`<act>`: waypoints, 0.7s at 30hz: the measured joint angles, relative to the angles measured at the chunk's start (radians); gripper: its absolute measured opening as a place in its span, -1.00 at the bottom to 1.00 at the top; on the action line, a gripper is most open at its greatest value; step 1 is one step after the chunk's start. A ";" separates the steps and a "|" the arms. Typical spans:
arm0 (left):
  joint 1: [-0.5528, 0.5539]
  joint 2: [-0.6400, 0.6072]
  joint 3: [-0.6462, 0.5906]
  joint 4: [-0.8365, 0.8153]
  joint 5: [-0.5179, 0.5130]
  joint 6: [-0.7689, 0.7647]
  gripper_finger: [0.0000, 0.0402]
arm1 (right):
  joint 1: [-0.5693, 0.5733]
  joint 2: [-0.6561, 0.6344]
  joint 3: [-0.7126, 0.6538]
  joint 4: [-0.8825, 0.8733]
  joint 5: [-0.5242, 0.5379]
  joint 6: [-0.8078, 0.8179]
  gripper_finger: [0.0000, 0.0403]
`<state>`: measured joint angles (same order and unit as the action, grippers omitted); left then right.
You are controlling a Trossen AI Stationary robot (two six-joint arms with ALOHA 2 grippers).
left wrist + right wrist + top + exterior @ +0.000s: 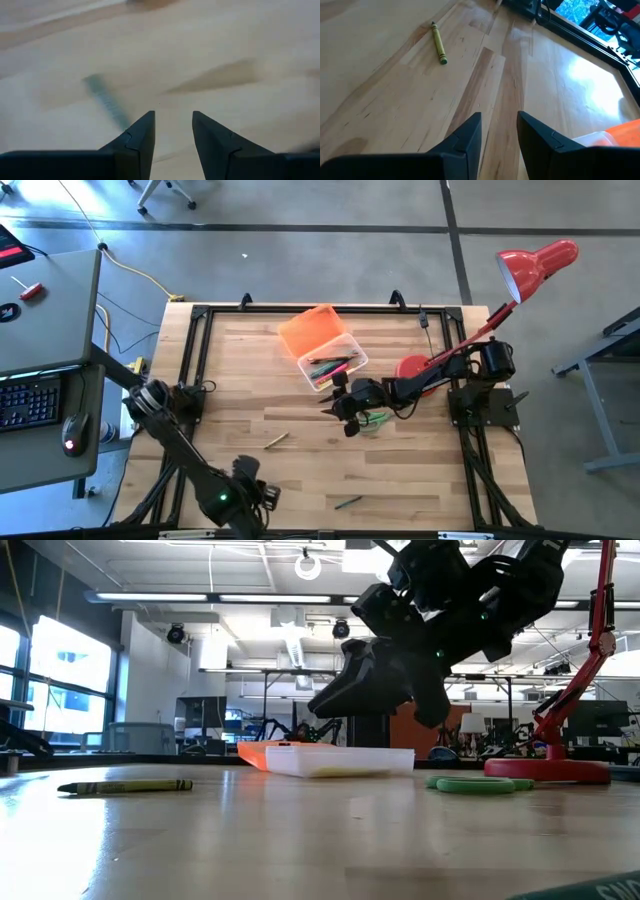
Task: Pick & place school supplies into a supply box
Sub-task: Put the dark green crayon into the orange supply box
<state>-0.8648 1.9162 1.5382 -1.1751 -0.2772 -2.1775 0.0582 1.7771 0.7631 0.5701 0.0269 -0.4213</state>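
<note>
The supply box [330, 365] lay open near the table's far middle, its orange lid [311, 330] flipped back on the far side and several pens already in the clear tray. The right gripper [340, 408] hung just in front of the box, above the wood, its fingers slightly apart with nothing between them. Just beside it, on the side away from the box, lay the green-handled scissors [372, 420]. A yellow crayon [276, 440] lay farther in front of the box, toward the left arm, and a green pen [348, 502] lay well apart from the box near the table's front edge. The left gripper [172, 137] was low over the wood near that front edge, fingers parted and empty, with a blurred green pen [106, 100] just ahead of them.

The step in hand seemed to be reaching for the next item. To do it well, each gripper should straddle the thin shaft crosswise near its middle, descend until the fingertips nearly touch the wood, then close. The red lamp [535, 265] stood beyond the right arm.
</note>
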 joint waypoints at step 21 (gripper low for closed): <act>0.024 0.166 0.000 -0.162 0.250 -0.197 -0.20 | 0.000 0.000 0.000 0.003 -0.001 -0.001 -0.49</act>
<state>-0.8405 2.0823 1.5379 -1.3368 -0.0269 -2.3747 0.0582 1.7771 0.7635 0.5736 0.0262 -0.4221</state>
